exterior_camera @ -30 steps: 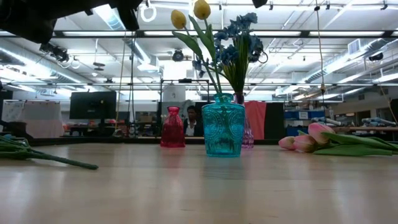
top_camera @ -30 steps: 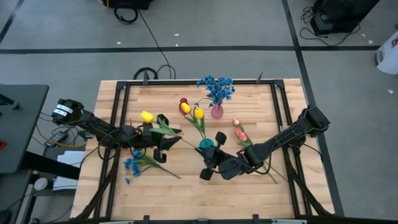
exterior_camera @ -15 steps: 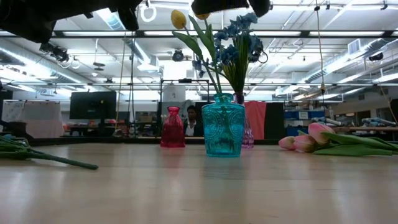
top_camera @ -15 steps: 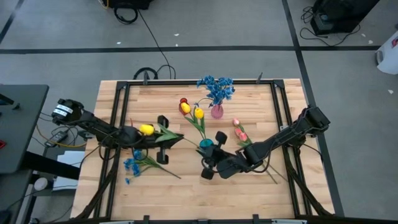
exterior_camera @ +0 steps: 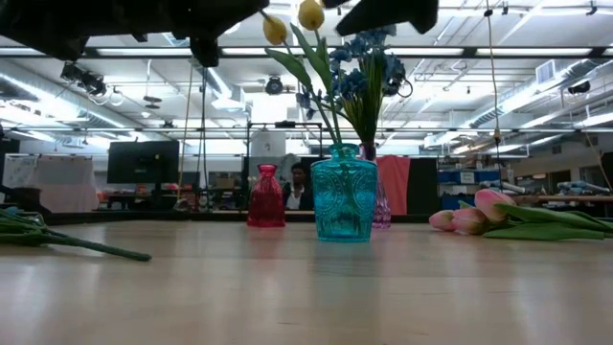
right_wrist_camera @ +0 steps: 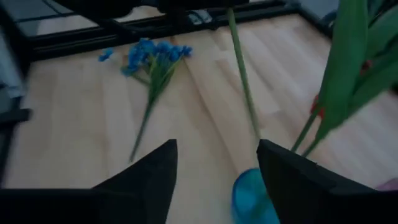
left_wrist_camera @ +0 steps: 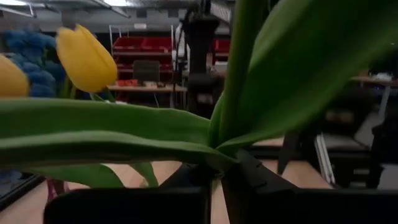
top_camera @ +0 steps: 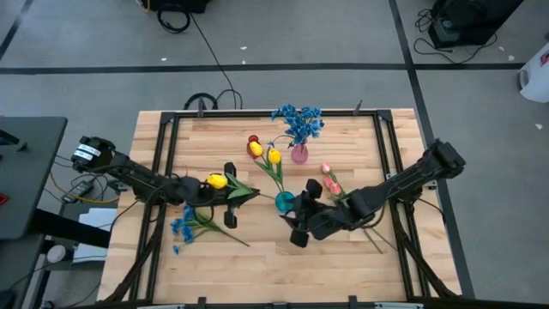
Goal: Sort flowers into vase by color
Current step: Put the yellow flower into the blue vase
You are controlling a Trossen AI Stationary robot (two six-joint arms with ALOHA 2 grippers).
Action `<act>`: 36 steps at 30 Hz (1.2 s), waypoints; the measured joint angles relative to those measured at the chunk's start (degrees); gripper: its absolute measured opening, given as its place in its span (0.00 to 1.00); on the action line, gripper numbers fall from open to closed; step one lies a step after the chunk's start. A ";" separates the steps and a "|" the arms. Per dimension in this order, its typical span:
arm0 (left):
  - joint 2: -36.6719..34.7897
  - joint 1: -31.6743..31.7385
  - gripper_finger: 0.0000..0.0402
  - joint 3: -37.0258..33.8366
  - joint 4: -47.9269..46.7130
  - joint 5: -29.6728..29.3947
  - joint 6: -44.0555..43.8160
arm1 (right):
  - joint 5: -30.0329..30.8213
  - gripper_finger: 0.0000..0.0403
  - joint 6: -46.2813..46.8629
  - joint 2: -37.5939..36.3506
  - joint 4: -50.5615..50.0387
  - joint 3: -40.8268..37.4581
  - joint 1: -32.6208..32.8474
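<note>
Holding yellow tulip in L pincer, airborne.

Three vases are standing on the table: one teal, one red, one pink; three yellow tulips are showing, two in the teal vase and one apart from it; pink tulips are numbering at least two, the exact count not clear; blue sprigs are forming two bunches, one upright and one lying flat; two arms, left and right, are reaching in; one person is showing beyond the table.
</note>
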 joint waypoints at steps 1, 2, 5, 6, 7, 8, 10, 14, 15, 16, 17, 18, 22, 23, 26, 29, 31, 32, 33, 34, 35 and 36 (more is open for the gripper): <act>0.00 0.00 0.06 0.56 -0.78 0.13 -0.08 | -1.32 0.59 0.86 -0.98 -1.29 0.00 0.11; -0.02 0.00 0.06 1.21 -1.75 0.13 -0.08 | -2.53 0.60 1.83 -1.95 -2.55 0.00 0.29; -0.02 0.00 0.06 2.62 -4.59 0.94 0.20 | -3.66 0.62 3.60 -3.81 -4.80 0.00 1.08; -0.02 0.11 0.06 3.28 -5.83 1.69 0.19 | -2.75 0.62 3.55 -4.04 -4.66 0.00 1.32; -0.02 0.37 0.06 4.20 -7.42 2.61 0.11 | -1.00 0.62 3.25 -4.07 -4.04 0.00 1.52; -0.02 0.72 0.06 5.20 -9.49 3.80 -0.22 | 0.60 0.62 2.60 -4.03 -3.29 0.00 1.64; -0.02 1.54 0.05 7.32 -14.72 6.23 -1.54 | 2.14 0.62 0.17 -3.37 -1.63 0.01 1.51; -0.02 2.80 0.05 11.55 -24.00 11.34 -3.36 | 2.00 0.59 -6.02 -0.66 5.59 0.02 0.39; -0.02 2.97 0.05 12.48 -25.72 12.15 -3.44 | 1.90 0.58 -7.76 0.15 7.77 0.02 0.18; -0.02 3.04 0.05 13.21 -27.26 12.63 -3.49 | 1.65 0.57 -9.08 0.95 9.66 0.02 -0.16; -0.02 3.04 0.05 14.01 -28.74 12.89 -3.53 | 1.45 0.56 -10.20 1.62 11.16 0.02 -0.43; -0.02 3.04 0.06 14.70 -29.93 13.36 -3.54 | 1.12 0.55 -10.71 2.27 12.10 0.02 -0.84; -0.02 3.02 0.06 16.78 -33.19 13.64 -3.43 | 0.97 0.49 -10.89 2.81 12.49 0.00 -2.09; -0.02 3.02 0.06 17.18 -34.13 14.05 -3.42 | 1.01 0.47 -10.91 2.76 12.87 0.00 -2.32; -0.02 3.17 0.07 18.01 -35.61 15.57 -3.43 | 0.62 0.42 -12.04 2.75 14.84 0.00 -2.71; -0.02 3.26 0.07 18.12 -34.82 15.85 -3.40 | -2.15 0.37 -12.49 2.75 15.98 0.02 -3.33; -0.02 3.26 0.07 18.12 -34.46 15.87 -3.28 | -3.47 0.34 -12.42 2.75 15.95 0.02 -3.88; -0.02 3.26 0.07 18.12 -34.25 15.89 -3.25 | -3.72 0.32 -12.44 2.75 16.02 0.02 -4.13; -0.02 3.26 0.07 18.12 -34.22 15.89 -3.21 | -3.97 0.31 -12.50 2.75 16.32 0.02 -4.39; -0.02 3.28 0.07 18.12 -34.10 15.86 -3.00 | -4.26 0.29 -12.76 2.75 16.48 0.02 -4.59; -0.02 3.28 0.07 18.12 -33.69 15.89 -2.81 | -4.34 0.28 -12.95 2.75 16.51 0.02 -4.68; -0.02 3.28 0.07 18.12 -32.95 15.89 -2.40 | -4.41 0.27 -13.03 2.75 16.43 0.02 -4.89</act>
